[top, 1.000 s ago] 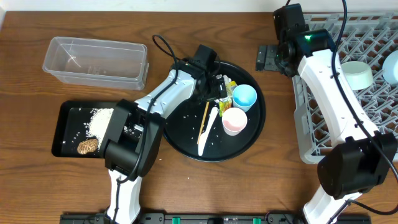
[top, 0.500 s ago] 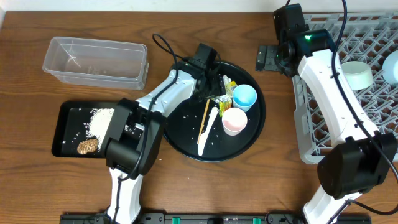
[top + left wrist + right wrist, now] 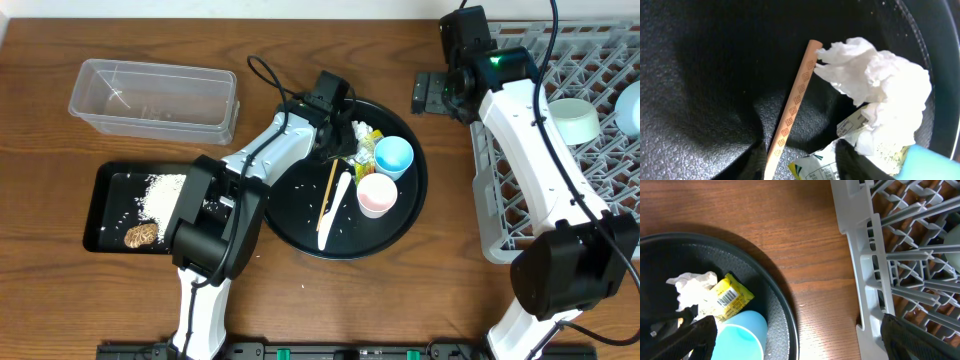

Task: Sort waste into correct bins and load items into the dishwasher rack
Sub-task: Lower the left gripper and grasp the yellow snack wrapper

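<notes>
White rice grains (image 3: 162, 193) are binned, mint-white bowl (image 3: 577, 120) racked; crumpled white tissue (image 3: 880, 80), blue cup (image 3: 393, 155) await sorting; right tool (image 3: 430, 93) apart, left tool (image 3: 347, 138) unclear.

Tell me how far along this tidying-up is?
Done: the rice and brown lump lie in the black rectangular tray, and the mint-white bowl and light-blue bowl sit in the grey rack. In hand: the left tool is down at the yellow-green wrapper beside the tissue on the round tray. Left: both pieces of waste, blue cup, pink-white cup, spoon and chopstick; the clear tub looks empty.
</notes>
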Robot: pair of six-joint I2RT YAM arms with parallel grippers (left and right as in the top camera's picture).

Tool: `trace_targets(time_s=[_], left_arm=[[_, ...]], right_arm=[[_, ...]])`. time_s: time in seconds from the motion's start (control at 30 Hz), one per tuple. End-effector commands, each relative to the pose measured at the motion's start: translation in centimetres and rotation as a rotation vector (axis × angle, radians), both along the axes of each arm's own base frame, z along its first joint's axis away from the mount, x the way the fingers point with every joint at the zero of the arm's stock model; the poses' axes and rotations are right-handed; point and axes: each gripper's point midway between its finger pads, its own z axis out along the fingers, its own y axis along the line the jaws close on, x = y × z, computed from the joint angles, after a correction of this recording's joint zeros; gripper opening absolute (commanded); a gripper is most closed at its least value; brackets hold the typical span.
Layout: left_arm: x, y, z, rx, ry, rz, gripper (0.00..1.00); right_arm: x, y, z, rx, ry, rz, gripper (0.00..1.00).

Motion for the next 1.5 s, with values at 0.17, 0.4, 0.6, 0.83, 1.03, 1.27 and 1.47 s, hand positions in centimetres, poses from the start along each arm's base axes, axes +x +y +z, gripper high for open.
trace_targets(time_s=[0.17,0.4,0.6,0.83,1.03,1.27,1.47], left_arm=[[0.8,0.0,1.0,0.0,-0.044,-0.035,0.36],[1.0,-0.2,4.7,-0.024,-0.111,-0.053,0.71],[-0.7,-1.3,4.9,-0.128,0.018,0.024,0.71],[-1.2,-1.7,5.0,-0.178,0.103,0.153,0.71],[-1.5,-1.6,4.7,-0.19,0.162,0.249,0.71],[-1.7,-1.7,4.3,-0.199,0.206,0.32,0.71],[-1.8,-2.8,3.3,-0.204,0.217,0.326,0.71]], right_arm=[[0.1,-0.3,1.8,0.008,-0.045,-0.017,0.99],[0.1,-0.3,1.8,0.008,-0.045,-0.017,0.99],[0.1,-0.3,1.8,0.009,-0.045,-0.016,0.99],[0.1,-0.3,1.8,0.008,-0.045,-0.017,0.99],[0.1,-0.3,1.8,0.009,-0.045,-0.016,0.99],[0.1,-0.3,1.8,0.008,-0.045,-0.017,0.99],[0.1,-0.3,1.8,0.009,-0.046,-0.016,0.99]])
